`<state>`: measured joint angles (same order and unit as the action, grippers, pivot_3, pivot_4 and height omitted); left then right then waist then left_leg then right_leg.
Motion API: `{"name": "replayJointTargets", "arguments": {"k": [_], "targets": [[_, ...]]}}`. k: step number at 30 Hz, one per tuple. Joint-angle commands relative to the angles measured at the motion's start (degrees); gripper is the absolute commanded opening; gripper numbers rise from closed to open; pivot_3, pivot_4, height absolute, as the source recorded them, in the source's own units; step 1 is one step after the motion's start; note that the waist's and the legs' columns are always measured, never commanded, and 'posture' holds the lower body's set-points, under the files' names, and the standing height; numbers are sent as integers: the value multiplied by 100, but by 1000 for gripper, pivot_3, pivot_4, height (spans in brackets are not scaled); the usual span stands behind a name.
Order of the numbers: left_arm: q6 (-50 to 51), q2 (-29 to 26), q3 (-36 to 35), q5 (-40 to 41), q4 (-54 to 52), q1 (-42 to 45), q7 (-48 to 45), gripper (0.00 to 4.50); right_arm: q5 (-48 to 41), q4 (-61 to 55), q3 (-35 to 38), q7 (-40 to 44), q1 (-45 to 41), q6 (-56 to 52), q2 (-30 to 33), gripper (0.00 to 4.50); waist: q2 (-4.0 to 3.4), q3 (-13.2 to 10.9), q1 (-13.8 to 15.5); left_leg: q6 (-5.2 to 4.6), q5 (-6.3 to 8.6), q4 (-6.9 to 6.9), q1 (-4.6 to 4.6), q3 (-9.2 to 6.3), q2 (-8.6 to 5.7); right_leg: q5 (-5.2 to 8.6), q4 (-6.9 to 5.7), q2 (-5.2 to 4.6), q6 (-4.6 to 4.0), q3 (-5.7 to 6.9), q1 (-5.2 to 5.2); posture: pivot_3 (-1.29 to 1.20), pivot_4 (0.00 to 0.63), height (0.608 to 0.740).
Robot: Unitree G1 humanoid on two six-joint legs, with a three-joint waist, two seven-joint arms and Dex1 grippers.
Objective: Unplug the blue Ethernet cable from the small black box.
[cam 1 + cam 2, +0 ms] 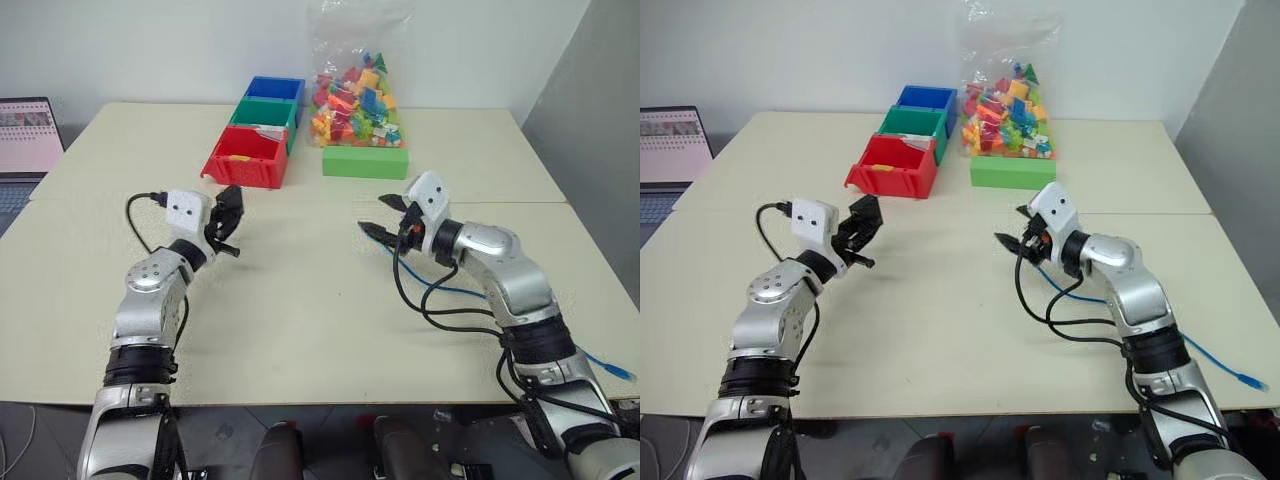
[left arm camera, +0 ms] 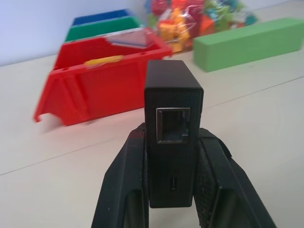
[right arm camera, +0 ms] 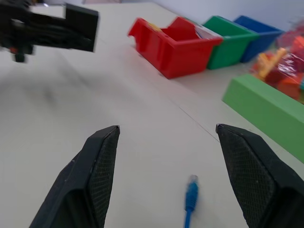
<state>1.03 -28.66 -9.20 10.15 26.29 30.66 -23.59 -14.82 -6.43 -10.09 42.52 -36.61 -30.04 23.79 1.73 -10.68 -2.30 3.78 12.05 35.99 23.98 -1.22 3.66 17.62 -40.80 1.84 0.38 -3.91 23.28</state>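
Cable status: the blue Ethernet cable [image 3: 191,197] lies free on the table [image 1: 320,320] under the right gripper [image 3: 166,137], whose fingers stand apart and empty. Further out, the left gripper [image 2: 173,142] is clamped on the small black box [image 2: 172,99], port vacant. Judged complete: retract the right arm clear of the cord, then set the box down gently short of the red bin [image 1: 245,160].
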Motion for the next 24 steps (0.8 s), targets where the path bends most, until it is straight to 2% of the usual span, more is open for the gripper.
{"name": "replayJointTargets", "arguments": {"k": [1,5,10,12,14,19,24], "targets": [[-818,78,-35,-378,844,259,458,797,-262,-824,-134,214,0,-492,110,3443,0,0,6,0,0,1,0,0,-1,0,-1,0,0,0,0,0,150,740],[-1225,130,-80,-501,1657,403,690,797,-275,-973,-234,189,-32,-709,102,3443,1,1,24,0,0,2,2,-1,-2,-1,0,-1,5,12,0,0,150,740],[-1314,208,-170,-366,2194,397,615,797,-237,-1015,-289,169,-25,-805,76,3443,1,1,41,0,0,2,4,-1,-2,-2,1,0,4,17,0,0,150,740],[-1289,226,-257,-239,2247,374,532,1497,-233,-1038,-300,161,-16,-829,74,3465,2,1,39,0,0,2,2,-1,-2,-1,-1,0,5,17,-1,0,150,740],[-1259,244,-332,-112,2210,329,401,1722,-228,-1040,-318,152,-14,-840,74,3465,2,1,33,0,0,2,-1,1,-2,-1,-4,0,6,16,0,0,150,740],[-1196,259,-415,-29,2047,209,321,2736,-242,-1066,-327,130,-5,-866,79,3465,2,1,33,1,0,2,0,0,-1,0,-4,1,7,17,-1,0,150,740],[-771,284,-437,79,1317,-210,288,3919,-233,-1031,-338,118,-16,-854,56,3465,2,1,21,1,0,1,-2,0,0,-2,-6,0,3,15,-1,0,150,740]]}}
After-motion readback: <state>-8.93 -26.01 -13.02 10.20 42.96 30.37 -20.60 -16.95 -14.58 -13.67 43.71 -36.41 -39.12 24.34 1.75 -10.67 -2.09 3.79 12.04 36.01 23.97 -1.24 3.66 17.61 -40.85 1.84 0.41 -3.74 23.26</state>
